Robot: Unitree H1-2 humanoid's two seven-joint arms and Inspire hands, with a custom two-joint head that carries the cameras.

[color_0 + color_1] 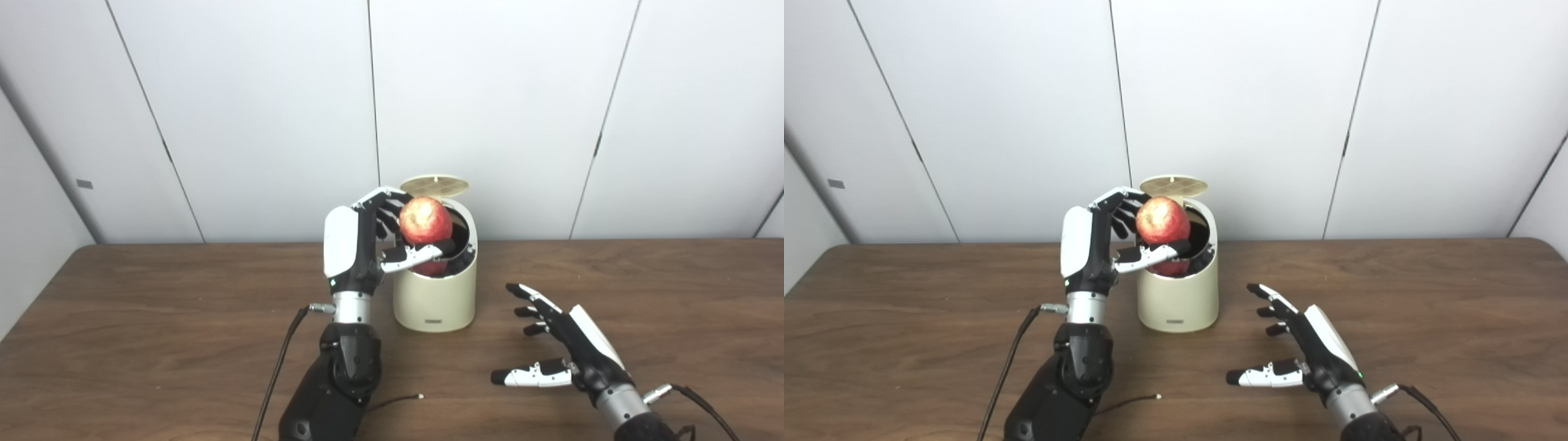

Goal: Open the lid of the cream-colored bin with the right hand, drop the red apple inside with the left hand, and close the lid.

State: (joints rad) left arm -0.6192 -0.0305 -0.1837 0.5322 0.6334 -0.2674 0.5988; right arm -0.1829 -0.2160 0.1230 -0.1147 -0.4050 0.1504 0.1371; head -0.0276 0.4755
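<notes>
While lid point(434, 185) stands open at back of cream bin point(435, 294), left robot hand point(367, 239), left of bin, grips red apple point(425, 220) over bin's mouth. Right robot hand point(560, 349), right of bin, spread and empty over worktop point(153, 318). Opening done; apple release and lid closing remain.

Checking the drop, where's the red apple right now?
The red apple is in the left hand, over the open cream-colored bin at table centre.
</notes>
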